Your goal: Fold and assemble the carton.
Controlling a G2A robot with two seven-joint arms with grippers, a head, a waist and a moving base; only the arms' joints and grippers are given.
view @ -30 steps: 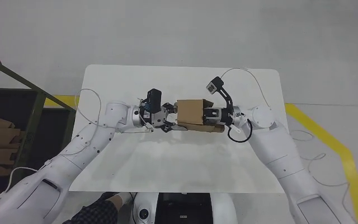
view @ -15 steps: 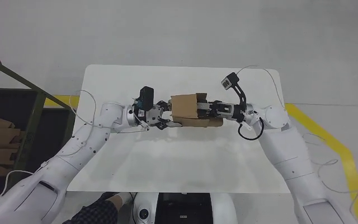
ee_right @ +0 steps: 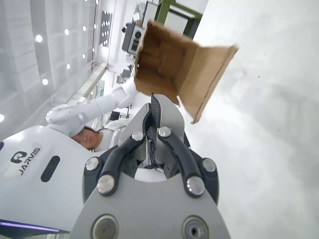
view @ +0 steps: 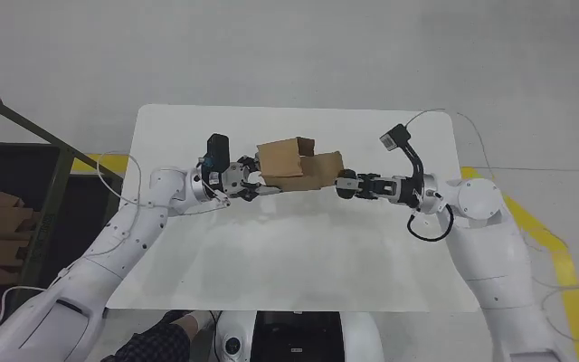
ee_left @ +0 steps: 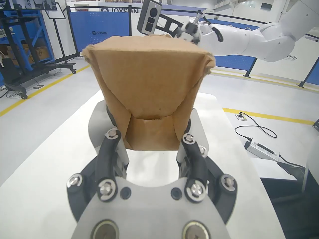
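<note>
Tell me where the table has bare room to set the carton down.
Widest bare patch of the table: from the carton forward to the near edge. A narrower strip runs behind the carton along the far edge. Crowded middle: left gripper holds the carton, right gripper shut close by its other end.

Left claw (ee_left: 150,130) clamping carton (ee_left: 149,75); right claw (ee_right: 153,101) closed, empty.
</note>
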